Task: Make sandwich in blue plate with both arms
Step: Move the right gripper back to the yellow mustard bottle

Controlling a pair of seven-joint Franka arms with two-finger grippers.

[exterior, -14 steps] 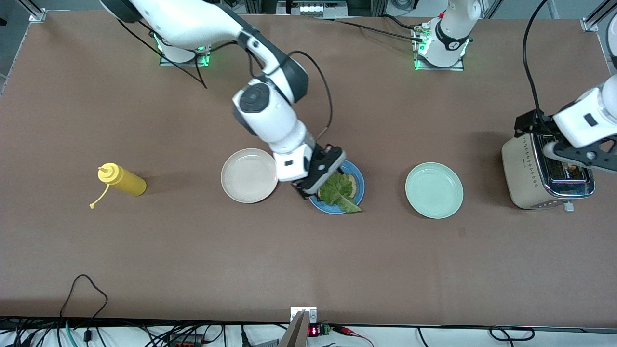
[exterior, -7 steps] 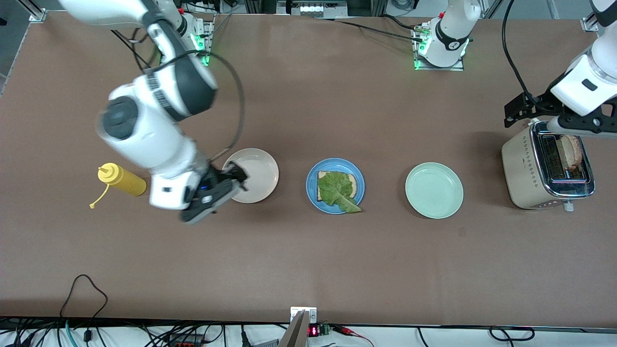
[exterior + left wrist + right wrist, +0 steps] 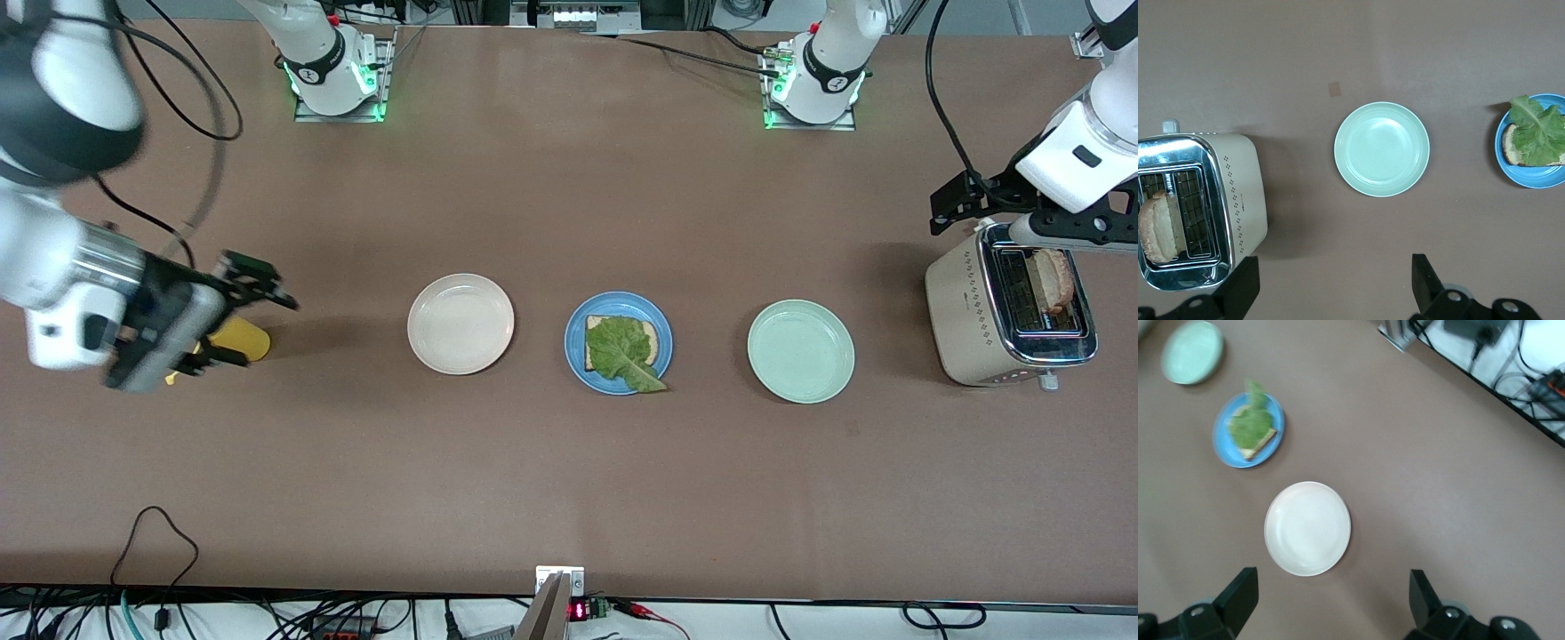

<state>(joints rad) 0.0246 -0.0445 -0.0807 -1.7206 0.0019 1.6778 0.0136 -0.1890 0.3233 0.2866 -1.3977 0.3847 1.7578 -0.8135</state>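
The blue plate [image 3: 578, 356] lies mid-table with one toasted bread slice [image 3: 653, 338] and a green lettuce leaf [image 3: 624, 353] on top. It also shows in the left wrist view [image 3: 1538, 177] and the right wrist view [image 3: 1223, 457]. A second bread slice [image 3: 1054, 277] stands in the toaster [image 3: 965, 320] slot, seen too in the left wrist view [image 3: 1157, 228]. My left gripper [image 3: 1013, 222] is open and empty, up over the toaster. My right gripper [image 3: 258, 324] is open and empty, over the yellow bottle at the right arm's end.
A cream-white plate [image 3: 460, 323] and a mint-green plate [image 3: 800, 351] flank the blue plate. A yellow squeeze bottle [image 3: 242, 339] lies partly hidden under my right gripper. Cables run along the table edge nearest the camera.
My right arm swung from over the blue plate past the cream plate to over the yellow bottle. My left gripper shifted a little over the toaster, uncovering the bread slice, then stayed still.
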